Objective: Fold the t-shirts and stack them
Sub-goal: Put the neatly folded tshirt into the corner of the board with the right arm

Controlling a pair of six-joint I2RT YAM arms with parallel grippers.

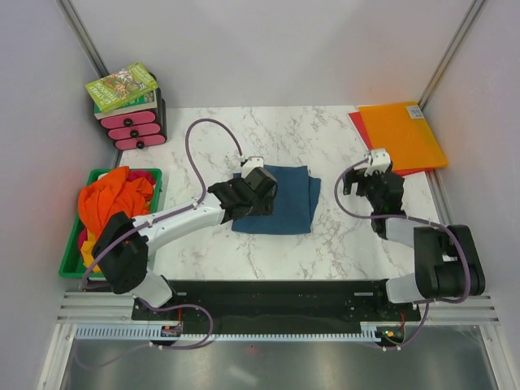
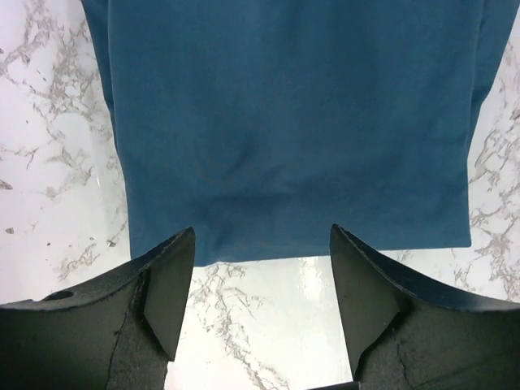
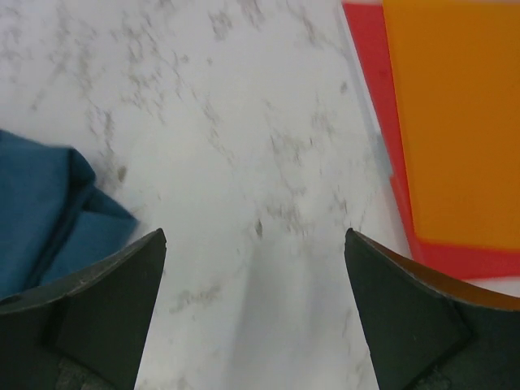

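A dark teal-blue t-shirt [image 1: 288,199] lies folded into a rectangle on the marble table's middle. My left gripper [image 1: 262,191] is over the shirt's left edge. In the left wrist view the gripper [image 2: 262,244] is open and empty, with the shirt's edge [image 2: 292,122] just ahead of the fingertips. Bright orange t-shirts [image 1: 114,199] are heaped in a green bin [image 1: 71,264] at the left. My right gripper [image 1: 364,180] is to the right of the teal shirt. It is open and empty [image 3: 254,244] above bare marble, with a shirt corner [image 3: 49,211] at its left.
An orange folder [image 1: 402,134] lies on a red folder [image 1: 357,122] at the back right; both show in the right wrist view [image 3: 455,122] [image 3: 370,49]. Books [image 1: 122,85] sit on a pink drawer unit [image 1: 134,130] at the back left. Walls close in both sides.
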